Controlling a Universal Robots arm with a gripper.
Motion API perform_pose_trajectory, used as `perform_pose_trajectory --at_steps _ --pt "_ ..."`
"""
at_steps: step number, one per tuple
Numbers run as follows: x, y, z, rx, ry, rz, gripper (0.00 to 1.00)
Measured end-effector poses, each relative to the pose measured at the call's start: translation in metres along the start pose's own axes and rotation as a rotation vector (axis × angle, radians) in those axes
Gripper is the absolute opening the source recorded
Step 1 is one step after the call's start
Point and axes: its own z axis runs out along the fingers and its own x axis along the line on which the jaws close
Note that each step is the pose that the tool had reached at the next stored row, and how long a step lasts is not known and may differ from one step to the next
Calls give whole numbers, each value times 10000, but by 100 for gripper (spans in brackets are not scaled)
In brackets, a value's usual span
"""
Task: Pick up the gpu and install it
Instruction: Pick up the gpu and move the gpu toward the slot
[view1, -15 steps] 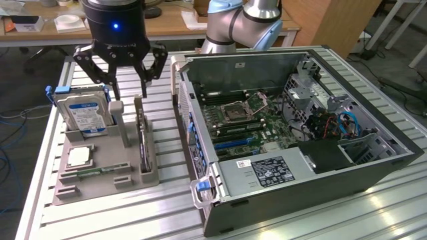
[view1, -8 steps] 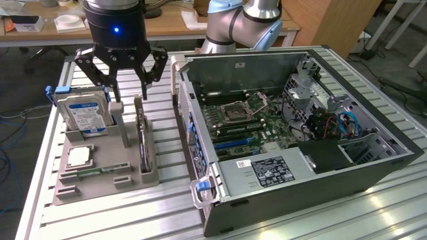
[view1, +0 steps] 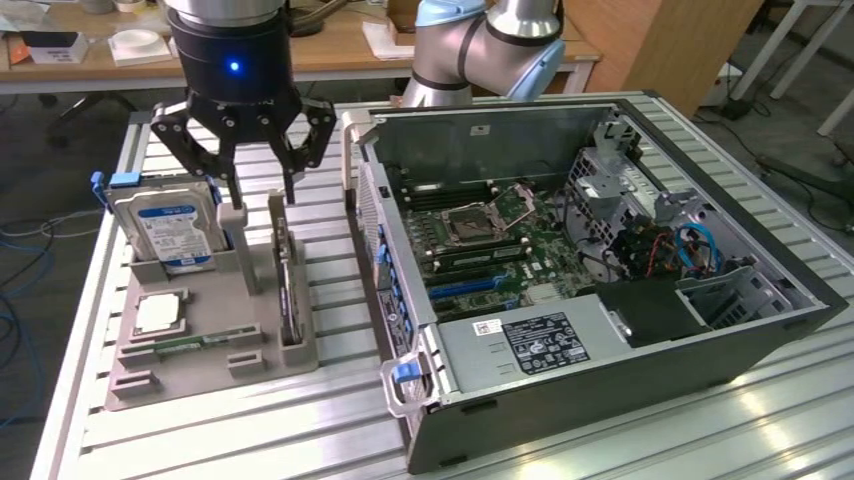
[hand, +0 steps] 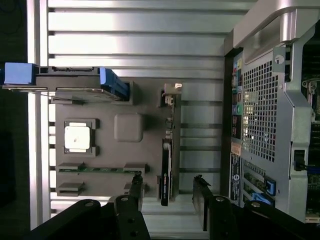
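Observation:
The gpu (view1: 284, 268) is a thin dark card standing on edge in a slot of the grey holder (view1: 200, 350), its silvery bracket at the far end. In the wrist view the gpu (hand: 166, 170) is seen edge-on. My gripper (view1: 262, 200) hangs open well above the holder, over the gpu. Its two dark fingers (hand: 136, 189) stand on either side of the card's line, apart from it, and the gripper (hand: 168, 192) holds nothing. The open computer case (view1: 587, 250) lies to the exterior view's right, motherboard (view1: 481, 235) exposed.
A silver hard drive (view1: 167, 232) with a blue-white label stands in the holder. A square processor chip (view1: 158, 312) and a memory stick (hand: 100, 169) lie in the holder too. The case's wall (hand: 260, 110) rises close beside the holder.

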Motion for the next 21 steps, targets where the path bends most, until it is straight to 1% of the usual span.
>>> perform_pose_trajectory --at_steps 21 --pt "-2 -28 145 9 0 0 53"
